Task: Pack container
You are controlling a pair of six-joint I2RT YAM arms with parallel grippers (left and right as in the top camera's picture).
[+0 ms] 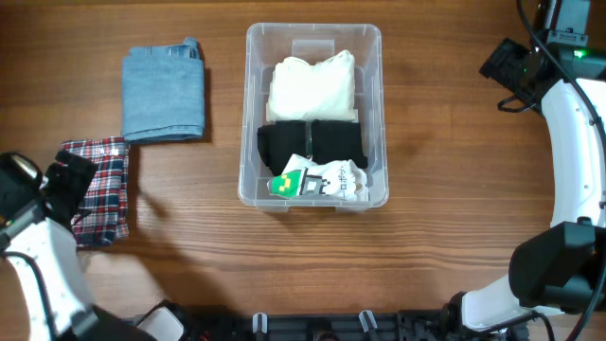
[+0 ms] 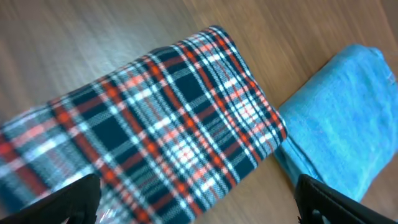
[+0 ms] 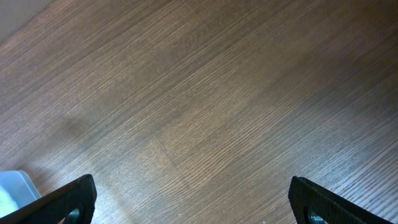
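The clear plastic container (image 1: 248, 114) stands mid-table and holds a folded cream garment (image 1: 312, 85), a black garment (image 1: 312, 144) and a white packet with green print (image 1: 320, 182). A folded plaid cloth (image 1: 106, 189) lies at the far left, with a folded denim piece (image 1: 163, 93) just behind it. My left gripper (image 1: 74, 180) hovers open over the plaid cloth (image 2: 161, 118), its jaws (image 2: 199, 202) wide and holding nothing; the denim piece (image 2: 342, 118) lies beyond. My right gripper (image 1: 507, 71) is open above bare wood (image 3: 193, 199), right of the container.
A corner of the container (image 3: 12, 186) shows at the lower left of the right wrist view. The wooden table (image 1: 454, 189) spreads between the container and the right arm. The arm bases sit along the front edge.
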